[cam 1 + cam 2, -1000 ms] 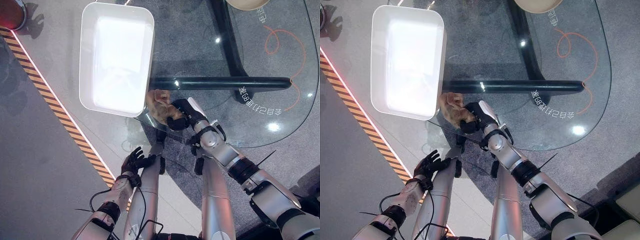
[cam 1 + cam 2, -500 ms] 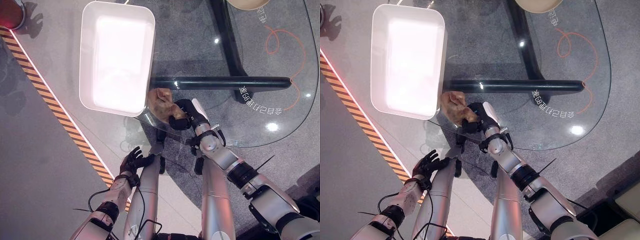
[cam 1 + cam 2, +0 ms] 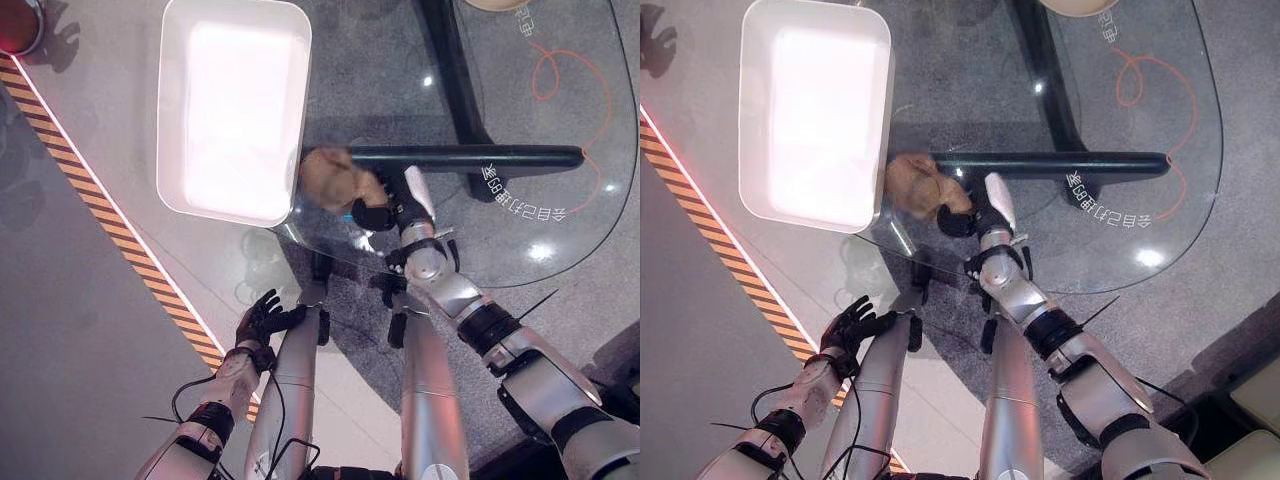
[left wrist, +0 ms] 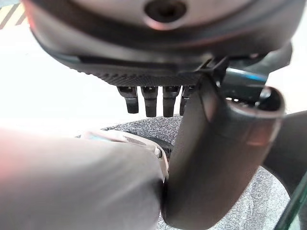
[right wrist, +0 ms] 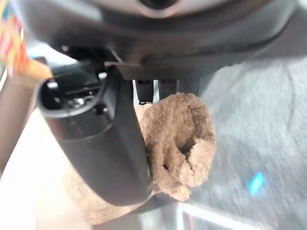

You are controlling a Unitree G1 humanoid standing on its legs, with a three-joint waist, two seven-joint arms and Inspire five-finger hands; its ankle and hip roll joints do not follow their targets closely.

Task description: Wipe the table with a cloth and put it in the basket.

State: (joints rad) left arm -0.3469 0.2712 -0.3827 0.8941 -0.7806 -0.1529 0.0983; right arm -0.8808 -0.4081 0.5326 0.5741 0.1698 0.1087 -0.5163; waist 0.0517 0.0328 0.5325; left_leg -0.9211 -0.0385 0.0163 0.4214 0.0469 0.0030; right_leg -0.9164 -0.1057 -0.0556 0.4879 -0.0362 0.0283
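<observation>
Nearest the robot, the left hand (image 3: 262, 317) hangs low beside the table with its fingers spread and holding nothing.

Further out, the right hand (image 3: 385, 205) reaches over the near edge of the glass table (image 3: 520, 250). In its wrist view the thumb and fingers are curled round the cloth (image 5: 180, 141), pinching it in a bunch.

The cloth (image 3: 333, 180) is a tan, fluffy wad held at the table's left corner, just beside the white basket (image 3: 290, 120). Whether it touches the glass or is lifted clear cannot be determined, as this area is blurred.

Handling: the cloth appears light, soft and limp, not fragile. It will sag and fold, so a grip on the gathered middle is advisable; loose edges may trail or snag on the basket rim.

Farthest, the basket stands open on the table's left end.
</observation>
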